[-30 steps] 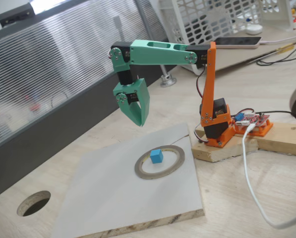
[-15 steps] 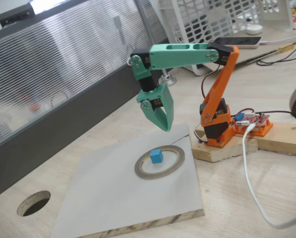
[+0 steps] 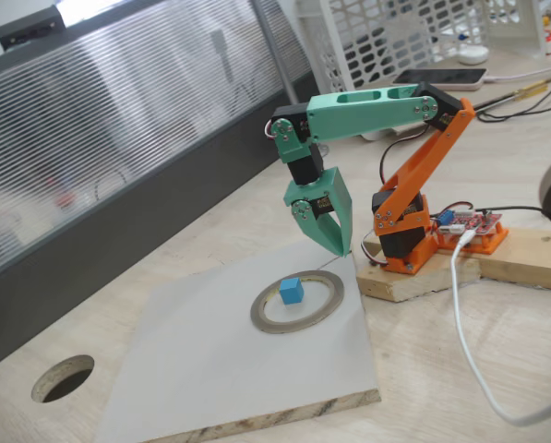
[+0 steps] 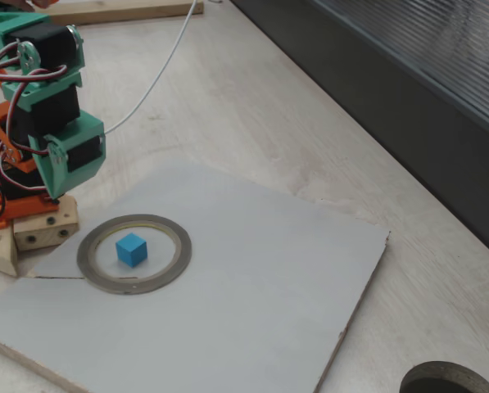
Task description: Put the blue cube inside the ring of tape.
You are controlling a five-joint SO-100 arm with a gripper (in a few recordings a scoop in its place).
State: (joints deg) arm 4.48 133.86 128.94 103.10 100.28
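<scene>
The blue cube (image 3: 292, 292) rests flat on the pale board inside the ring of tape (image 3: 266, 319), a little left of the ring's middle. In the other fixed view the blue cube (image 4: 132, 249) lies inside the ring of tape (image 4: 175, 259) too, touching nothing. My green gripper (image 3: 341, 251) hangs point-down above the board's back edge, up and to the right of the ring, well clear of the cube. Its jaws are together with nothing between them. From the other side the gripper (image 4: 54, 190) stands just behind the ring, close to the arm's orange base.
A pale grey board (image 3: 210, 369) carries the ring. The arm's base sits on a wooden block (image 3: 413, 280) to the right, with a white cable (image 3: 461, 318) trailing forward. A dark round hole (image 3: 63, 378) opens in the tabletop at the front left. A dark wall panel (image 4: 408, 106) borders the table.
The arm has folded back towards its base, carrying the gripper right and a little down, away from above the ring. Cube and ring have stayed put.
</scene>
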